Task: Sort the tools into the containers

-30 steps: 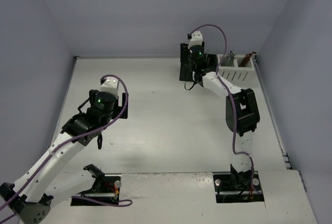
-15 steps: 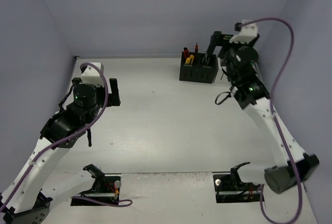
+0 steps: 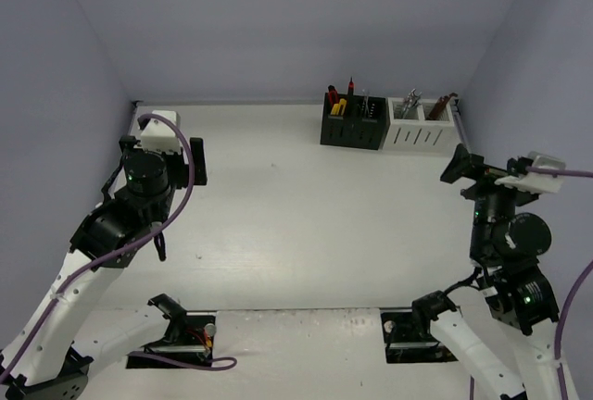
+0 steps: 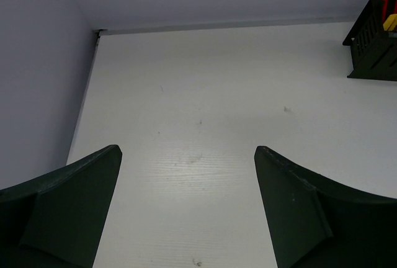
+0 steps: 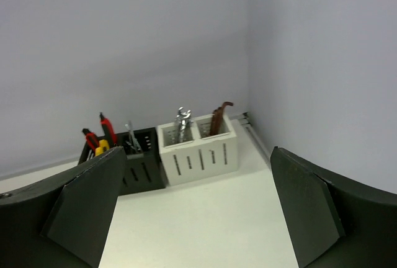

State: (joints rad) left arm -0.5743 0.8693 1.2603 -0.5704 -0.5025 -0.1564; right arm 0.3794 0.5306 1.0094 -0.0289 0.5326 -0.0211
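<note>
The black box [image 3: 353,128] and white box [image 3: 422,129] stand side by side at the table's far right. In the right wrist view the white box [image 5: 205,156] holds silver wrenches [image 5: 182,123] and dark hex keys [image 5: 218,116]. The black box [image 5: 141,167] holds red-black knives [image 5: 105,125], a yellow knife [image 5: 101,150] and silver tools [image 5: 130,136]. My right gripper [image 3: 484,176] is open and empty, raised near the right edge and facing the boxes [image 5: 197,154]. My left gripper [image 3: 162,152] is open and empty over the far left of the table [image 4: 186,151].
Grey walls close the table [image 3: 306,206] at the back and both sides. The black box's corner [image 4: 372,41] shows at the right edge of the left wrist view. A metal rail [image 3: 482,187] runs along the right edge.
My right arm has pulled back from the boxes to the near right side. My left arm has swung left and farther toward the back left corner.
</note>
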